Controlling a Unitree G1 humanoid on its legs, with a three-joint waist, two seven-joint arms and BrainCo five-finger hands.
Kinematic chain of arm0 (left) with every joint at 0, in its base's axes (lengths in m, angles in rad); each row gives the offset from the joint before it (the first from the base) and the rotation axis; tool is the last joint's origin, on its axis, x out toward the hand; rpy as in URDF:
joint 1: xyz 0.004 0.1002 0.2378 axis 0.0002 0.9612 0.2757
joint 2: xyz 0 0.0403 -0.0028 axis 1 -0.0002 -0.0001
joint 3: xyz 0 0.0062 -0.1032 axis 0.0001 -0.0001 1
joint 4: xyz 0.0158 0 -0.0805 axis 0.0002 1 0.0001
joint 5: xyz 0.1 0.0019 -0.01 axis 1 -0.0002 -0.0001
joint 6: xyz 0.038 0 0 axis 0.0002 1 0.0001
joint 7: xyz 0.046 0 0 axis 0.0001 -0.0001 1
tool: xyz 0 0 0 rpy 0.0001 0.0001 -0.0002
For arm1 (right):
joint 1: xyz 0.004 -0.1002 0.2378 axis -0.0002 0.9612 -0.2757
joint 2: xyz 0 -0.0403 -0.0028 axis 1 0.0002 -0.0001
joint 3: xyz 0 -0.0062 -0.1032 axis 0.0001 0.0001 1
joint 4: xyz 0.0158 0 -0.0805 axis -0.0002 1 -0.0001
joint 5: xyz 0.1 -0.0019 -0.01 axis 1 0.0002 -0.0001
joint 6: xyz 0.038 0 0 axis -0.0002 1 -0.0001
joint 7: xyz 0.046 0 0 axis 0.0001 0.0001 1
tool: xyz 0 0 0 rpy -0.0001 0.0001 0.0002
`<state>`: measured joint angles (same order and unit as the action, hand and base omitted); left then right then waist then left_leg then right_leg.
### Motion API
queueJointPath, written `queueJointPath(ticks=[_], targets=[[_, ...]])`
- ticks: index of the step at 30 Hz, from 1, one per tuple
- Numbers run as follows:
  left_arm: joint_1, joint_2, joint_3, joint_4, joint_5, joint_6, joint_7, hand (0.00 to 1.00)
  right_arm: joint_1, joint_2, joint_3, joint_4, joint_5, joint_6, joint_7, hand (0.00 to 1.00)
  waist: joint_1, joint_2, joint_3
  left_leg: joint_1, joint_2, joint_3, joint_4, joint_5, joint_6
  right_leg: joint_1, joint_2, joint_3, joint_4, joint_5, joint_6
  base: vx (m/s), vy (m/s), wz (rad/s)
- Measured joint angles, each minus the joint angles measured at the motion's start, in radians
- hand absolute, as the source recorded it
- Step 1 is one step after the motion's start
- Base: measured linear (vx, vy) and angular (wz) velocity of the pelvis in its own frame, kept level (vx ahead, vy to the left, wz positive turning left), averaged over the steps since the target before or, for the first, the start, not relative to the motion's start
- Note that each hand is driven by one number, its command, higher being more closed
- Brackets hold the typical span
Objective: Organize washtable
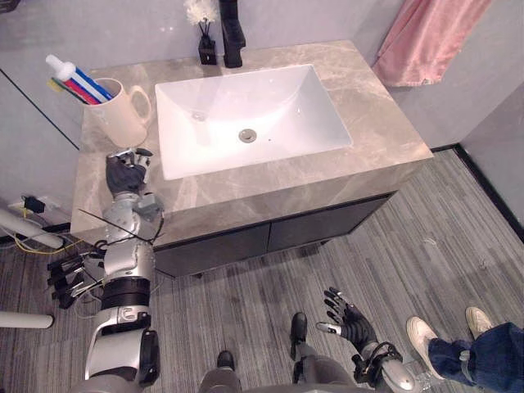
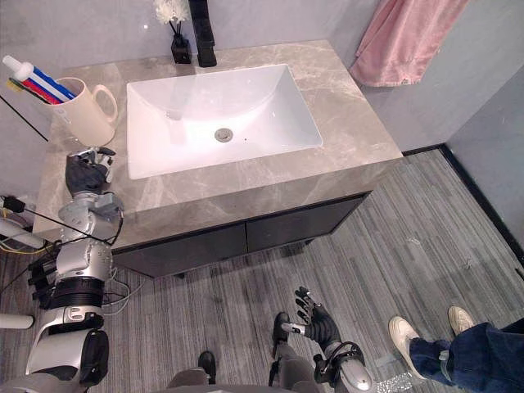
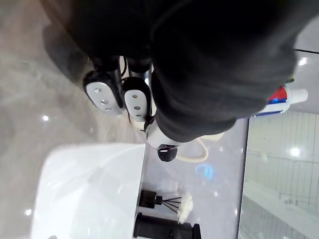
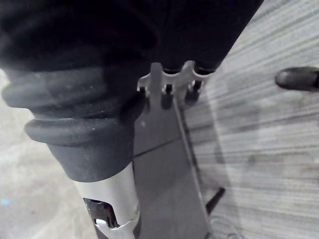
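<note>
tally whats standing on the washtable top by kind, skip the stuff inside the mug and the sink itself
mug: 1
reed diffuser: 1
faucet: 1
total: 3

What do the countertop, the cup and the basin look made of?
Countertop: polished stone, probably marble or an imitation; grey-beige veining, light glints. Cup: glazed ceramic by its cream gloss, though plastic is possible. Basin: glossy white ceramic, judging by its smooth sheen.
</note>
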<state>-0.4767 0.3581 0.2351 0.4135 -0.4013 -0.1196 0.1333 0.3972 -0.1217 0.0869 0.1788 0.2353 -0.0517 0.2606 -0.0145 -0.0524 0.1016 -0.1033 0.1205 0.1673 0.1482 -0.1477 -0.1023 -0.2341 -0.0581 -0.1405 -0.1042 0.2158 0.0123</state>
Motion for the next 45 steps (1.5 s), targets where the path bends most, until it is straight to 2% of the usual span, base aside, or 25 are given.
queueJointPath(ticks=[2,5,7,9,20,23,27,31,33,36,39,45], targets=[[0.000,-0.003,-0.030,0.000,-0.012,0.000,-0.003,1.00,-0.001,0.008,-0.016,0.004,0.011,0.000,-0.003,0.00,-0.001,0.002,-0.001,0.009,-0.002,0.005,-0.002,0.000,0.000,0.005,-0.001,0.006,0.000,0.002,0.001,0.00,0.029,-0.08],[-0.001,-0.019,-0.060,0.000,-0.030,0.001,-0.020,1.00,-0.004,0.018,-0.051,0.005,0.045,-0.004,-0.024,0.00,-0.025,0.012,-0.010,0.012,-0.008,0.004,-0.005,0.005,0.006,0.009,-0.007,0.006,0.000,0.004,0.003,-0.02,0.039,0.01],[-0.007,-0.026,-0.090,0.001,-0.049,0.001,-0.029,1.00,-0.007,0.018,-0.076,0.014,0.057,-0.008,-0.042,0.00,-0.027,0.015,-0.012,0.010,-0.014,0.002,-0.013,0.009,0.009,0.011,-0.013,0.008,0.000,0.007,0.006,-0.05,0.049,0.00],[-0.017,-0.030,-0.106,0.005,-0.063,0.002,-0.046,1.00,-0.006,0.016,-0.089,0.037,0.074,-0.009,-0.045,0.00,-0.027,0.015,-0.012,0.012,-0.016,-0.002,-0.014,0.009,0.010,0.018,-0.017,0.005,-0.001,0.007,0.007,-0.04,0.038,0.07],[-0.017,-0.022,-0.084,0.029,-0.071,0.003,-0.046,1.00,-0.002,0.017,-0.086,0.045,0.070,-0.008,-0.040,0.00,-0.018,0.016,-0.012,0.011,-0.016,-0.010,-0.016,0.009,0.009,0.018,-0.017,0.002,-0.001,0.002,0.013,0.00,0.013,0.01],[-0.017,0.006,-0.075,0.032,-0.071,0.003,-0.046,1.00,-0.001,0.016,-0.086,0.052,0.069,-0.008,-0.040,0.00,-0.017,0.016,-0.012,0.011,-0.016,-0.015,-0.016,0.009,0.009,0.017,-0.015,0.001,0.000,0.005,0.009,0.04,0.029,0.00],[-0.039,0.051,-0.067,0.075,-0.071,0.006,-0.045,1.00,0.001,0.016,-0.081,0.052,0.069,-0.008,-0.039,0.00,-0.002,0.013,-0.012,0.006,-0.017,-0.015,-0.013,0.009,0.010,0.013,-0.016,0.001,0.000,0.005,0.010,0.03,0.035,0.01],[-0.095,0.096,-0.067,0.102,-0.071,0.006,-0.045,1.00,0.002,0.016,-0.076,0.052,0.069,-0.008,-0.038,0.00,0.020,-0.009,-0.015,-0.024,-0.017,-0.022,0.000,0.009,0.010,-0.012,-0.017,-0.003,0.000,0.009,0.010,0.02,0.026,0.04],[-0.127,0.127,-0.068,0.116,-0.071,0.007,-0.044,1.00,0.001,0.017,-0.076,0.052,0.069,-0.008,-0.038,0.00,0.026,-0.028,-0.008,-0.031,-0.017,-0.023,0.007,0.009,0.009,-0.018,-0.017,-0.003,0.001,0.012,0.008,0.00,0.000,0.00],[-0.180,0.169,-0.068,0.137,-0.070,0.006,-0.044,1.00,0.000,0.017,-0.069,0.052,0.069,-0.009,-0.038,0.00,0.027,-0.061,-0.001,-0.068,-0.016,-0.025,0.028,0.007,0.011,-0.039,-0.018,-0.004,0.000,0.019,0.007,-0.03,0.018,0.01],[-0.199,0.198,-0.068,0.137,-0.070,0.006,-0.044,1.00,-0.002,0.017,-0.067,0.052,0.069,-0.009,-0.038,0.00,0.027,-0.083,0.012,-0.086,-0.015,-0.026,0.046,0.006,0.011,-0.054,-0.020,-0.003,0.000,0.022,0.010,-0.04,0.032,0.02],[-0.238,0.219,-0.069,0.137,-0.071,0.006,-0.040,1.00,-0.024,0.017,-0.033,0.052,0.069,-0.010,-0.038,0.00,0.030,-0.107,0.038,-0.132,-0.003,-0.026,0.083,-0.004,0.006,-0.079,-0.016,-0.006,0.000,0.017,0.025,-0.02,0.031,0.02]])
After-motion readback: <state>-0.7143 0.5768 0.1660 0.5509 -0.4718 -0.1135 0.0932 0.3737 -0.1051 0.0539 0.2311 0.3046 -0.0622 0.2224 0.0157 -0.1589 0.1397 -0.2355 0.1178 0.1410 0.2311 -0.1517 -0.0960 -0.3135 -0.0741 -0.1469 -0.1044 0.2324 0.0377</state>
